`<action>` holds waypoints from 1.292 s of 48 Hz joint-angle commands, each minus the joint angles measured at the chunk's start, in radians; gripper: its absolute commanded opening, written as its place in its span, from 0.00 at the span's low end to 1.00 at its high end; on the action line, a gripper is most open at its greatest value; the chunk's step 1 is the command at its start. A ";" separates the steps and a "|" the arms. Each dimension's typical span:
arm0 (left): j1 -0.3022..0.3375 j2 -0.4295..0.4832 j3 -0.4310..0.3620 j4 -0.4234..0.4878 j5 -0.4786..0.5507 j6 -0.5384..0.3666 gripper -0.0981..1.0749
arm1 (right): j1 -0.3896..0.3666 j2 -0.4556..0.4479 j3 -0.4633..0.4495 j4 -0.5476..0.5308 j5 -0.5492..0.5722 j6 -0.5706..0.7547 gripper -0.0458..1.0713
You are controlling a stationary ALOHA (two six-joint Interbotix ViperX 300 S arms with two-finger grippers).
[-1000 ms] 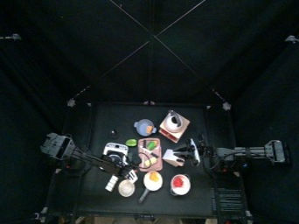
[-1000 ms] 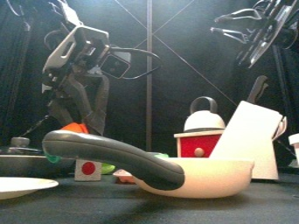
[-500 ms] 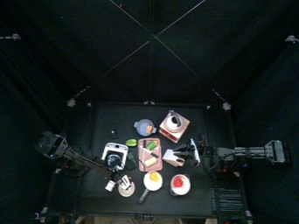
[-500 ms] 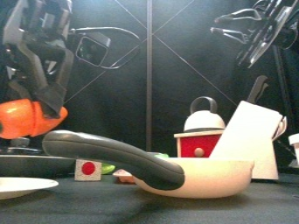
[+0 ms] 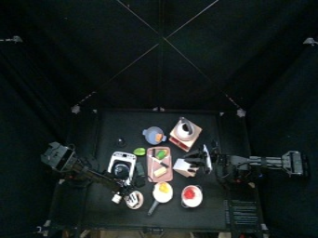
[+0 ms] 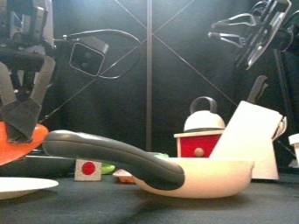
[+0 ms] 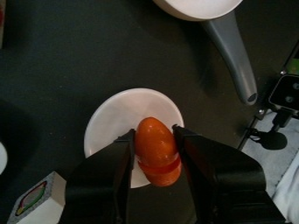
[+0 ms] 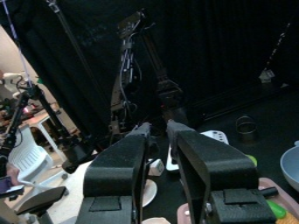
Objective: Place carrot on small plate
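Carrot (image 7: 156, 152) lower now, lengthwise between jaws.

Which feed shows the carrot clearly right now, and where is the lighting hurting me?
Left wrist view: carrot crisp and well lit in the left end effector over the small plate. Front view: it sits cut off at the frame edge. Top view: table dark, items tiny.
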 commanded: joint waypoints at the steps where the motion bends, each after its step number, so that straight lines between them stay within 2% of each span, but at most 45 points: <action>1: 0.003 -0.014 -0.008 -0.015 -0.006 0.012 0.70 | -0.003 -0.002 -0.025 -0.002 -0.003 0.003 0.63; 21: 0.006 -0.020 -0.006 -0.026 -0.003 0.034 0.87 | 0.003 -0.002 -0.021 0.000 -0.003 0.005 0.63; 36: 0.031 -0.040 -0.012 -0.020 0.026 0.034 0.87 | 0.005 -0.002 -0.021 0.000 -0.003 0.005 0.63; 46: 0.041 -0.071 -0.014 0.023 0.032 0.025 0.87 | 0.005 -0.002 -0.021 0.000 -0.003 0.005 0.63; 62: 0.044 -0.066 -0.014 0.038 0.032 0.025 0.87 | 0.005 -0.002 -0.021 0.000 -0.003 0.005 0.63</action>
